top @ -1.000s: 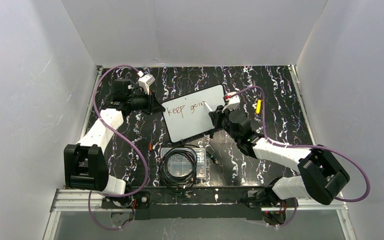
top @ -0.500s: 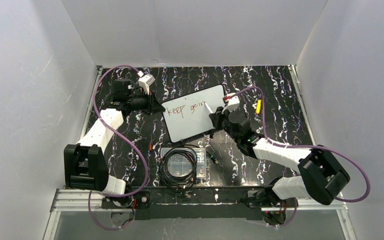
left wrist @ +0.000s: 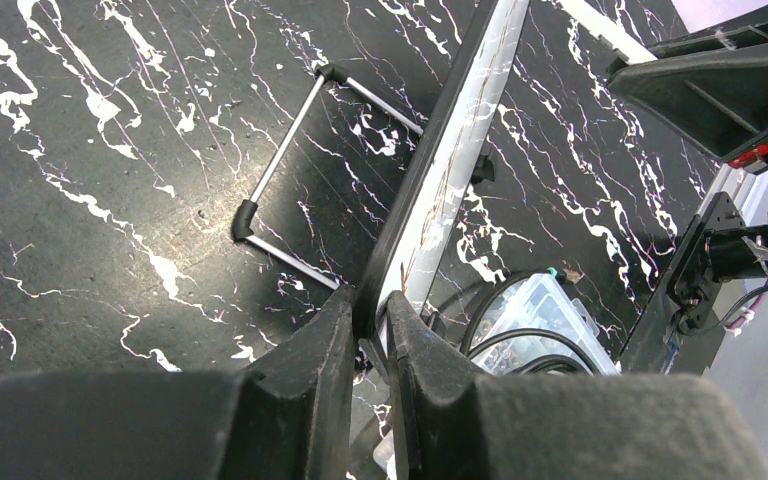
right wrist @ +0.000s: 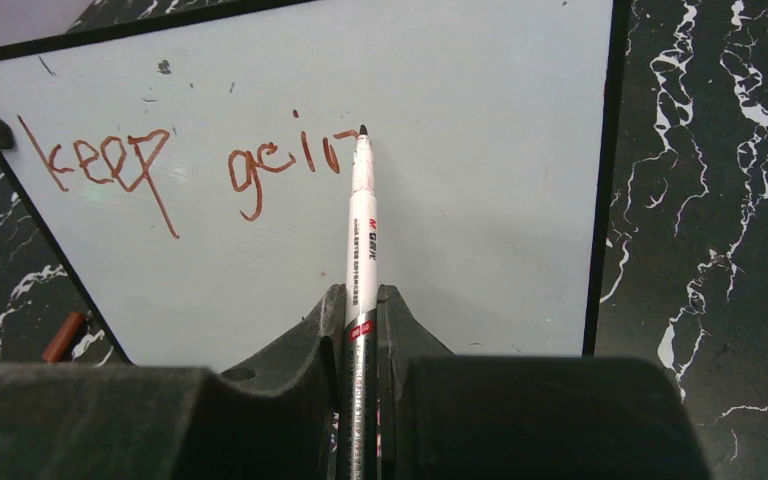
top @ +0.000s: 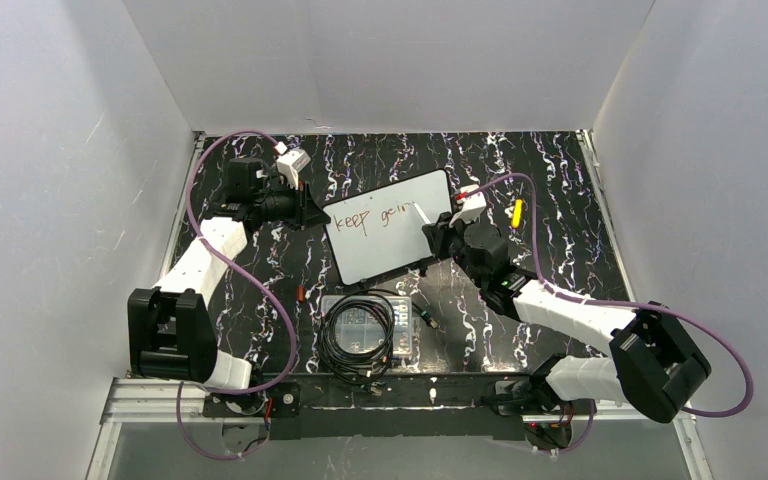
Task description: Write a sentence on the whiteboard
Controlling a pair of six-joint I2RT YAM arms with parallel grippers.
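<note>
reddish-brown sentence (right wrist: 200, 165) on the whiteboard (right wrist: 480, 200) stood at "keep goin" (word unfinished, so short of done), right fingers (right wrist: 300, 345) clamped on the marker (right wrist: 360, 230), left fingers (left wrist: 300, 360) pinching its rim.

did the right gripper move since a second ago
Yes. The right gripper, shut on the marker, has shifted slightly rightward across the whiteboard, toward the yellow object lying on the table.

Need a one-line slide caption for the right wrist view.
Right gripper holding a marker, its tip at the last stroke of the unfinished sentence on the whiteboard.
</note>
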